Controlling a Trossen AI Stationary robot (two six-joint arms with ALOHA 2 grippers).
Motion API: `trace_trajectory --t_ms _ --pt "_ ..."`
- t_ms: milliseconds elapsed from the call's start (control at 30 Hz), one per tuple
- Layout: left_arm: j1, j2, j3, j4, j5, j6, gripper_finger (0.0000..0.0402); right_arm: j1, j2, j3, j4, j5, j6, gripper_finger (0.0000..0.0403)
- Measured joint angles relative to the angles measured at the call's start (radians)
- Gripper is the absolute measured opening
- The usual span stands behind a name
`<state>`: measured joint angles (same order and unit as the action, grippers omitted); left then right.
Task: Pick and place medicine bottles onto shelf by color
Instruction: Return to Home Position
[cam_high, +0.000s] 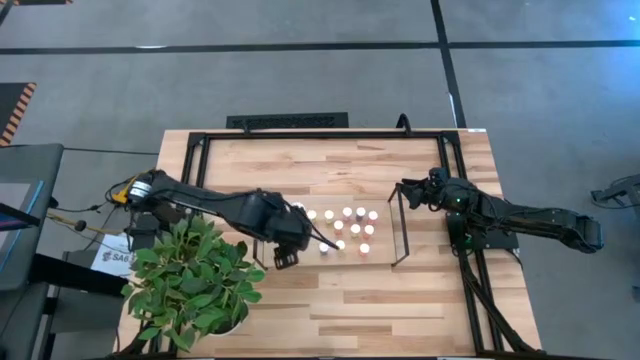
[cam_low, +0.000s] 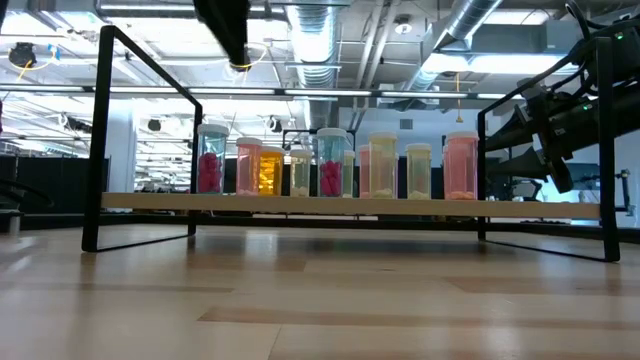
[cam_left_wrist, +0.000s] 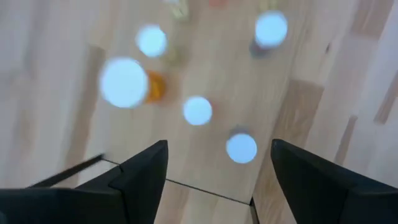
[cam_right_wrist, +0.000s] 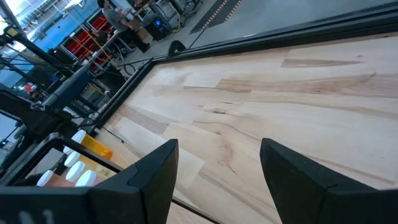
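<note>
Light-wood counter (cam_high: 330, 310) seen from above, bounded by a black metal frame (cam_high: 300, 133). Leafy green potted plant (cam_high: 195, 285) set at the counter's lower left corner in the overhead view, leaves spread past the edge. White printed sheet (cam_high: 110, 258) partly hidden beside the leaves. Dark slotted strip (cam_high: 287, 121) laid just beyond the far edge. Grey floor (cam_high: 250, 85) crossed by dark lines (cam_high: 300, 47). Orange-and-black striped patch (cam_high: 18, 108) noted at far left. Silver ducts (cam_low: 320, 40) hung overhead. Red bins (cam_right_wrist: 87, 40) stacked in the room beyond.

Industrial workshop: exposed ceiling ducts (cam_low: 318, 45), taped grey floor (cam_high: 250, 85).
</note>
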<state>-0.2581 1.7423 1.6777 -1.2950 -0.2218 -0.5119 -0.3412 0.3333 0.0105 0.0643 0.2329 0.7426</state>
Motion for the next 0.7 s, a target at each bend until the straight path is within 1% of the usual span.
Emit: trace_trajectory --t_ms 100,233,300,367,433,500,633,700 --pt "-0.011 -0.054 0.027 -0.014 -0.059 -0.017 0.0273 0.0 0.0 0.0 0.0 0.0 0.0 0.0249" --pt "-0.044 -0.171 0.027 -0.044 -0.187 -0.08 0.0273 0.0 0.0 0.0 0.0 0.0 0.0 0.0249" --pt "-0.064 -0.243 0.01 -0.054 -0.257 -0.122 0.0273 0.0 0.0 0.0 0.0 0.0 0.0 0.0249" --pt "-0.087 -0.324 -0.032 -0.064 -0.326 -0.156 0.0273 0.0 0.0 0.0 0.0 0.0 0.0 0.0249" --pt "-0.107 -0.408 -0.095 -0.062 -0.389 -0.184 0.0273 0.0 0.0 0.0 0.0 0.0 0.0 0.0249" --pt "-0.126 -0.5 -0.178 -0.057 -0.43 -0.212 0.0273 0.0 0.0 0.0 0.0 0.0 0.0 0.0249" --pt "-0.144 -0.685 -0.379 0.005 -0.464 -0.243 0.0273 0.0 0.0 0.0 0.0 0.0 0.0 0.0249" --pt "-0.148 -0.782 -0.492 0.075 -0.474 -0.241 0.0273 0.0 0.0 0.0 0.0 0.0 0.0 0.0249"
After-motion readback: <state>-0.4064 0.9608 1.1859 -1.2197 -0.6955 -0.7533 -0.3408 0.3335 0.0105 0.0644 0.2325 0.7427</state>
